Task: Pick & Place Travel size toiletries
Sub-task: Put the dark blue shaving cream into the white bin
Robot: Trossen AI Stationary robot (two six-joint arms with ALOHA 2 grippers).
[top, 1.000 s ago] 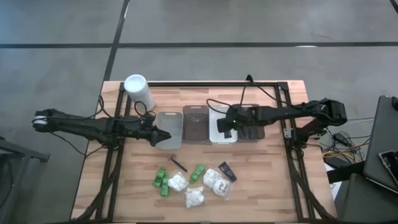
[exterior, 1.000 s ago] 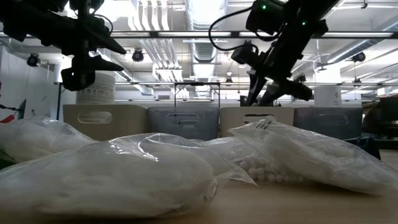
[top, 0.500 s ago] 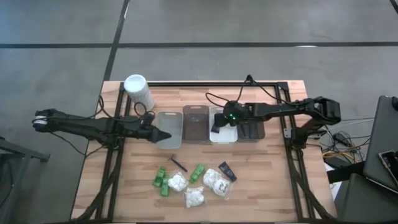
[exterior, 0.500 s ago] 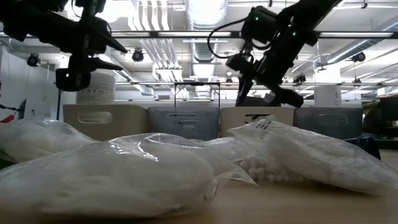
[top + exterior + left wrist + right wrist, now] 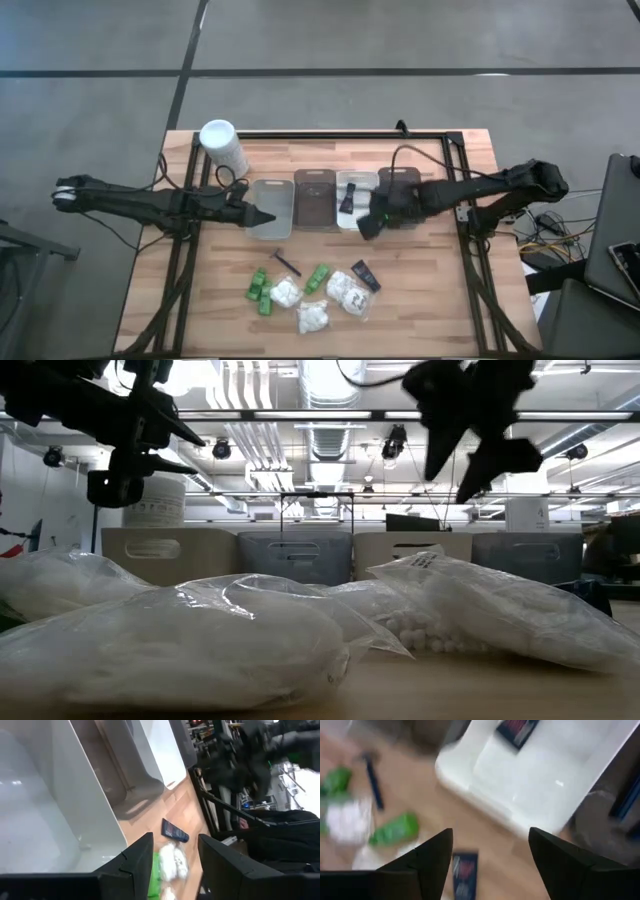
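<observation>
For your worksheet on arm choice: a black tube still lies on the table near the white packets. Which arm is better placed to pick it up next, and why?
Probably the right. Its open, empty end effector hangs by the trays' front edge, just above the black tube. The left end effector is over the leftmost tray, farther off.

L tool open, R tool open, both aloft.

A robotics lab or industrial workshop is showing here. Exposed ducts and strip lights are running across a high open ceiling, bare grey concrete floor is surrounding the wooden surface, loose cables are trailing beside it, and equipment racks are standing in the room behind.
</observation>
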